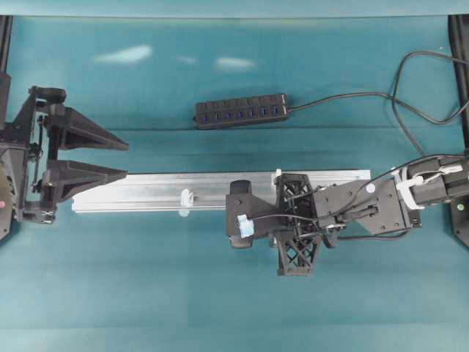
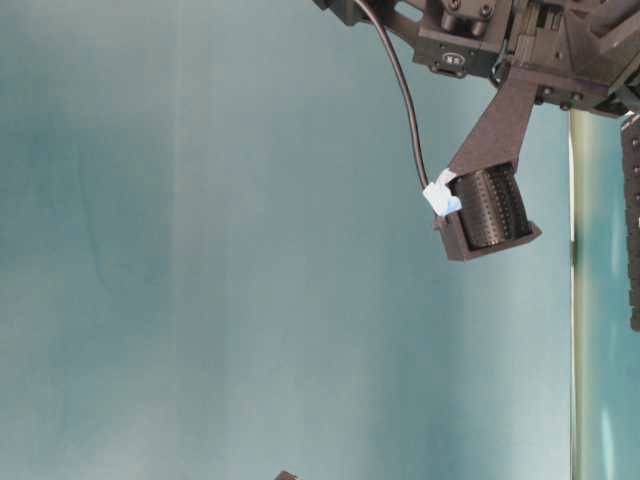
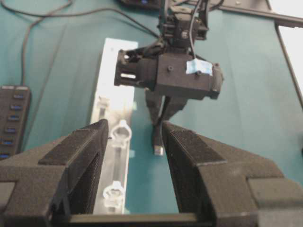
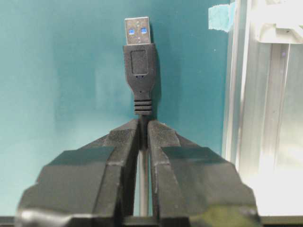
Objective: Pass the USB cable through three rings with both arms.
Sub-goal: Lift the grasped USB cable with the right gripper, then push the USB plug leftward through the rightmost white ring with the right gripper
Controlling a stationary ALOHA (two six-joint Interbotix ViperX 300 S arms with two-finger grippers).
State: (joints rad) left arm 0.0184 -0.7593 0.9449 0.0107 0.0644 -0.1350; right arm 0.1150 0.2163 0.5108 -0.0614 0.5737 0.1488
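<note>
My right gripper [image 4: 143, 122] is shut on the USB cable just behind its black plug [image 4: 139, 61]. The plug sticks out past the fingertips, above the teal mat and beside the silver rail [image 4: 255, 94]. In the left wrist view the right gripper [image 3: 157, 124] points down with the plug [image 3: 157, 142] hanging right of the rail [image 3: 116, 71]. Three white rings [image 3: 122, 134] [image 3: 113, 194] stand on that rail. Overhead, one ring [image 1: 186, 198] shows mid-rail and another [image 1: 278, 176] beside the right wrist. My left gripper [image 1: 127, 160] is open and empty at the rail's left end.
A black multi-port hub bar [image 1: 242, 111] lies behind the rail, its cord running off to the right. The rail [image 1: 146, 192] runs left to right across the mat. The table-level view shows the right arm's wrist block [image 2: 490, 205] and wiring above the mat.
</note>
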